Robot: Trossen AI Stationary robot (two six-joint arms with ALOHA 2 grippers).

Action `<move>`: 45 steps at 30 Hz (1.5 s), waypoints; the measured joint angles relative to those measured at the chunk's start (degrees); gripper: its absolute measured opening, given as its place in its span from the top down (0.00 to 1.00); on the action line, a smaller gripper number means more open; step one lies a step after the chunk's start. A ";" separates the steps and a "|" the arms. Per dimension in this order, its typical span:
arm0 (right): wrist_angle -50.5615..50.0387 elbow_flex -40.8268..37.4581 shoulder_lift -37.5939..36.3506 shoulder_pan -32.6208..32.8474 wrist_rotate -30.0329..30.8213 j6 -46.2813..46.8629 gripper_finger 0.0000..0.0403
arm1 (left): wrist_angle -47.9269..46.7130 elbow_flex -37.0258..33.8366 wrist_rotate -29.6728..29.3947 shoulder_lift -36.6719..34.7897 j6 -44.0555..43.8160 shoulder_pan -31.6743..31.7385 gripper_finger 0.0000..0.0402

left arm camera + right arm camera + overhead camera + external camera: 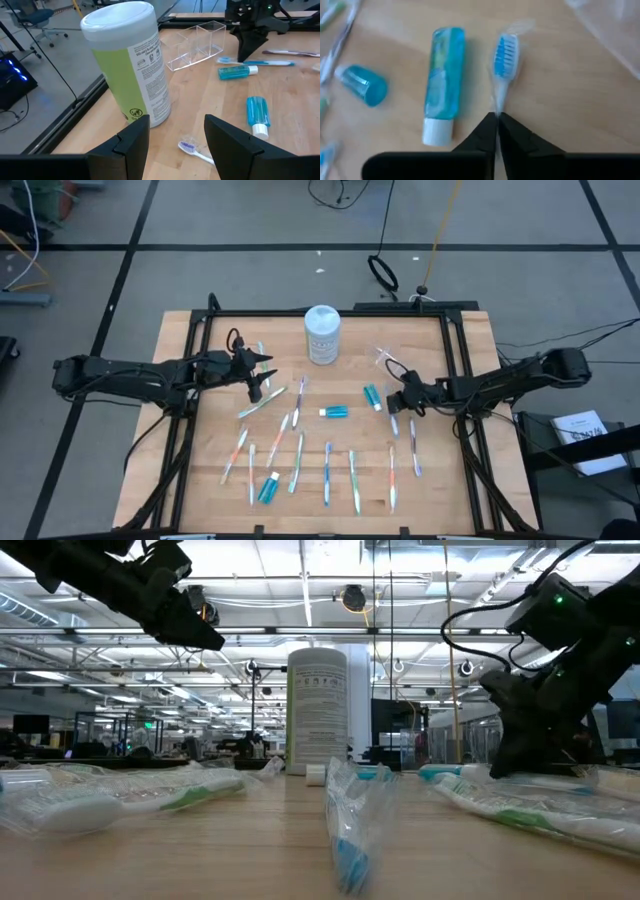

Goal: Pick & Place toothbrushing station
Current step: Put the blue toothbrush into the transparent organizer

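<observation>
Two grippers: both over the wooden table [430, 480], left one raised, right one down at the surface.
Right gripper [496, 120]: fingers pinched together on the neck of a blue-bristled toothbrush [504, 62] in a clear wrapper, which lies flat on the wood; in the overhead view this gripper [397, 405] sits at the right-centre of the table.
Beside that toothbrush: a teal toothpaste tube [442, 82] with a white cap, lying alongside it, close but apart; a second tube [364, 85] lies further off.
Clear cup [195, 42]: near the far right part of the table, just beyond the right gripper; in the overhead view it shows faintly [385, 357].
Left gripper [256, 375]: held above the table's left-centre, fingers [131, 142] spread apart with nothing between them; a wrapped toothbrush with a purple head [192, 150] lies on the wood below.
White canister [322, 334]: upright at the far middle of the table, green label, white lid, ahead of the left gripper.
Other toothbrushes: about ten, wrapped, spread in loose rows across the near half, for example a green one [297, 462] and an orange one [391, 465].
Third tube [268, 488]: near the front edge, left of centre.
Tube by the middle [335, 412]: lying crosswise, well clear of both grippers.
</observation>
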 joint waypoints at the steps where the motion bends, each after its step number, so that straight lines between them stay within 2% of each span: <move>1: 2.25 -0.11 0.04 0.13 -0.43 -1.74 0.98 | 0.00 0.00 0.00 0.00 0.00 0.00 0.51; 5: 14.00 0.06 -0.81 -0.02 -0.16 -8.98 0.99 | 0.44 0.00 0.00 0.00 0.02 0.00 0.51; 10: 22.70 0.05 -5.15 -1.64 0.00 -20.34 1.00 | 2.99 0.00 0.35 0.00 -0.26 0.00 0.51; 14: 24.63 0.06 -11.53 -2.84 3.58 -30.33 1.00 | 3.50 0.00 1.53 -0.02 -0.20 0.00 0.51; 22: 22.27 0.10 -24.01 -5.98 14.74 -50.53 1.00 | 3.57 0.00 1.69 -0.02 -0.20 0.00 0.51; 26: 20.69 0.16 -29.91 -8.83 15.15 -53.37 1.00 | 3.63 0.00 1.71 -0.02 -0.20 0.00 0.51; 32: 4.42 0.12 -37.27 -13.76 18.77 -54.62 1.00 | 4.50 -0.02 1.87 0.00 1.01 0.00 0.51; 35: 4.83 0.12 -38.50 -15.97 19.66 -55.19 1.00 | 5.74 -0.02 1.88 0.00 1.44 0.00 0.51; 40: 11.20 0.14 -38.83 -18.70 19.59 -60.88 1.00 | 7.20 -0.02 1.86 -0.02 1.45 0.00 0.51; 45: 5.20 0.19 -38.54 -19.46 19.52 -59.85 1.00 | 7.19 -0.02 1.86 -0.02 1.22 0.00 0.51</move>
